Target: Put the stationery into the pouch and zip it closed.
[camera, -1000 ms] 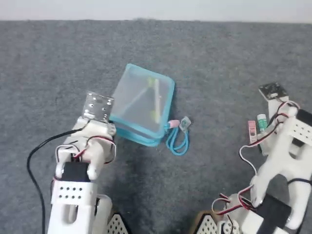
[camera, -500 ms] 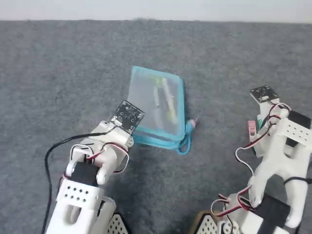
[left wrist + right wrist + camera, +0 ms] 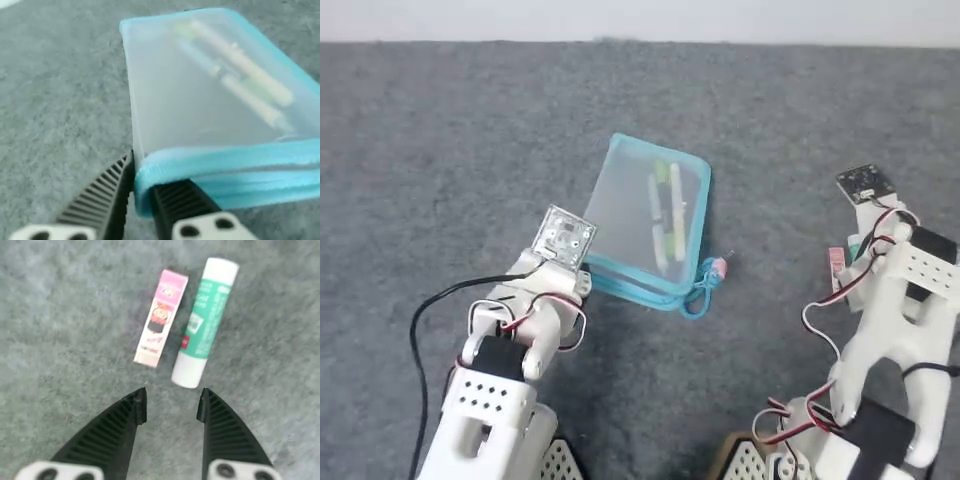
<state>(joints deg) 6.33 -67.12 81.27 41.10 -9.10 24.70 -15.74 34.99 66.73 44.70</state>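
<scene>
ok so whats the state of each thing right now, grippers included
pouch: flat on the carpet, one corner clamped; zip open or shut, cannot tell
pens: inside the pouch
pink eraser: loose on the carpet, outside the pouch
glue stick: lying on its side beside the pink eraser
left gripper: shut on the pouch corner
right gripper: open, holding nothing, above the pink eraser and glue stick
</scene>
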